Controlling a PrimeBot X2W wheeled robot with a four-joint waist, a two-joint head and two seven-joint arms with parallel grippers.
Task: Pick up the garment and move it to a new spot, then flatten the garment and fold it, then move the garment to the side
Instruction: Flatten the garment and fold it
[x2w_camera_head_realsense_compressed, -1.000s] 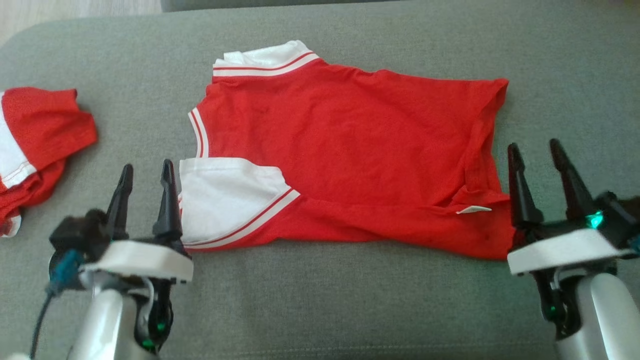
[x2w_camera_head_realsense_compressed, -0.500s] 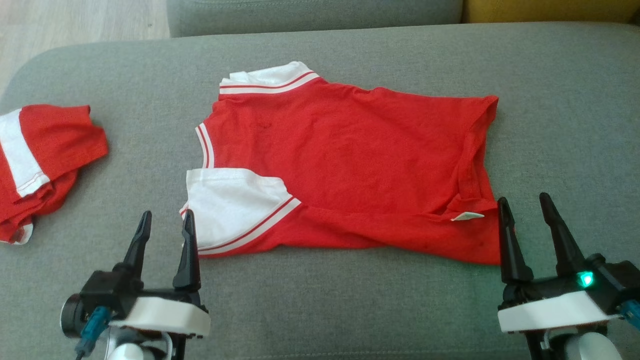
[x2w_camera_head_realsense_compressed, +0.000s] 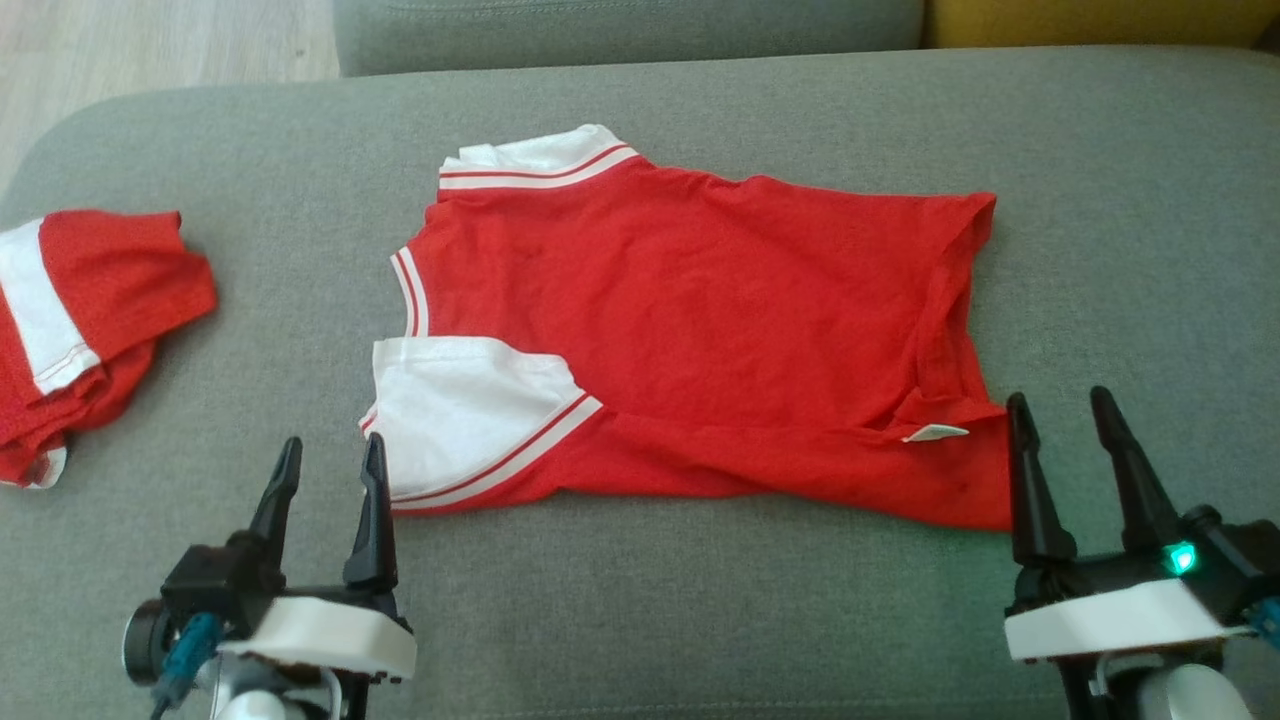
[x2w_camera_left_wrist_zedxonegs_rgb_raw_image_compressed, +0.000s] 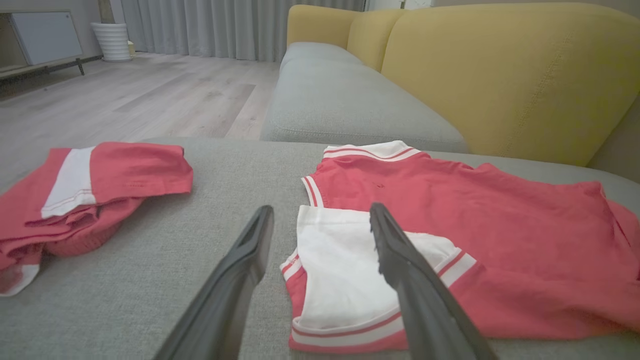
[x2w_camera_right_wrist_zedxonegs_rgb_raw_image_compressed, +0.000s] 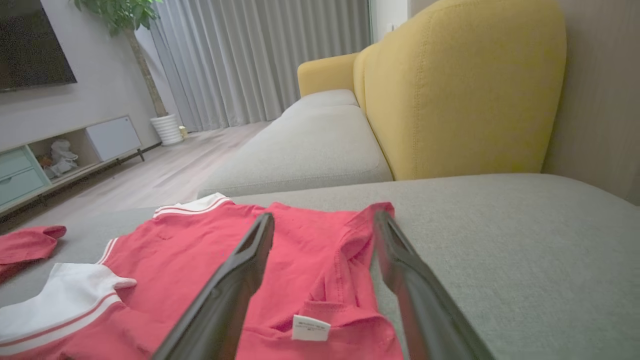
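Note:
A red garment (x2w_camera_head_realsense_compressed: 700, 320) with white red-striped sleeves lies spread flat across the grey cushion (x2w_camera_head_realsense_compressed: 640, 600), its near sleeve folded over the body; the left wrist view has the garment (x2w_camera_left_wrist_zedxonegs_rgb_raw_image_compressed: 450, 230) at its right, and the right wrist view has the garment (x2w_camera_right_wrist_zedxonegs_rgb_raw_image_compressed: 240, 270) with a white label. My left gripper (x2w_camera_head_realsense_compressed: 332, 455) stands open just short of the white sleeve's near-left corner, holding nothing. At the garment's near-right corner my right gripper (x2w_camera_head_realsense_compressed: 1060, 410) is open too, nothing between its fingers.
A second red and white garment (x2w_camera_head_realsense_compressed: 70, 330) lies bunched at the cushion's left edge. Behind the cushion runs another grey seat (x2w_camera_left_wrist_zedxonegs_rgb_raw_image_compressed: 345, 105) with a yellow backrest (x2w_camera_right_wrist_zedxonegs_rgb_raw_image_compressed: 460, 90). Wooden floor (x2w_camera_left_wrist_zedxonegs_rgb_raw_image_compressed: 125, 100) lies beyond the far left.
The head camera tilted up early in the second, shifting the whole scene down the picture. Both grippers sit lower in the frame and stay open; the garment has not moved.

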